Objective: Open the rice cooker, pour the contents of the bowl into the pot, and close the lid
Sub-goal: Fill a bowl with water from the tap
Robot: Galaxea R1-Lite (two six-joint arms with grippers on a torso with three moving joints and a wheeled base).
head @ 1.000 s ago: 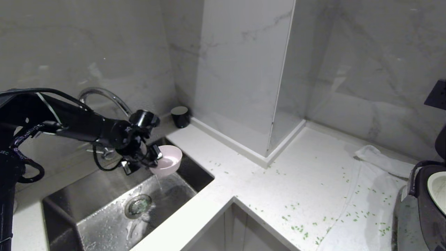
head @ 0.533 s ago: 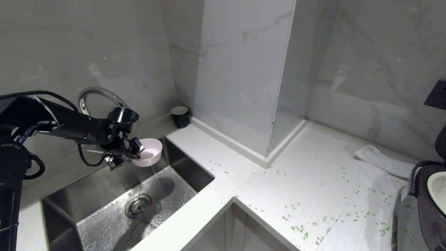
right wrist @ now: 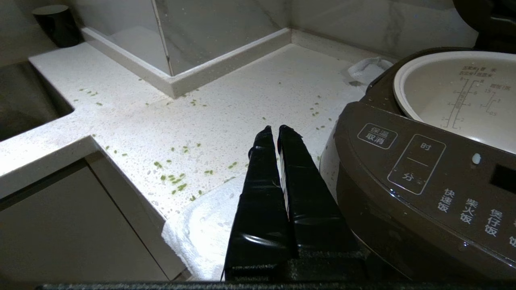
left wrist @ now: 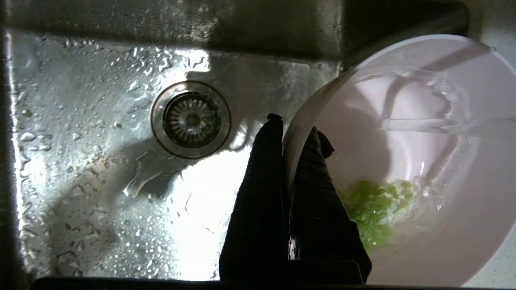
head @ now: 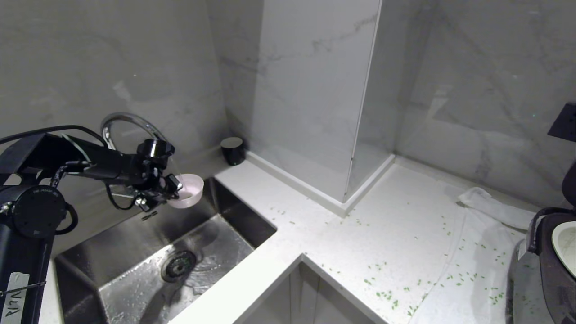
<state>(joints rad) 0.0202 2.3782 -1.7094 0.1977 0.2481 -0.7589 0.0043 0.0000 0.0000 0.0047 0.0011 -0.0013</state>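
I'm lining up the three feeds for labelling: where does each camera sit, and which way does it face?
Head view: high, looking down at the sink and worktop; left arm shows.
Left wrist view: behind the left pincer, looking down into the sink; fingers clamp the bowl rim.
Right wrist view: behind the right pincer, facing the worktop and rice cooker.
Head and left wrist share bowl and sink.

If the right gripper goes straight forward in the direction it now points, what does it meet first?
Probably the marble wall. The right gripper, shut and empty, points past the rice cooker over the countertop toward that wall; nothing stands between them, though depth is hard to judge.
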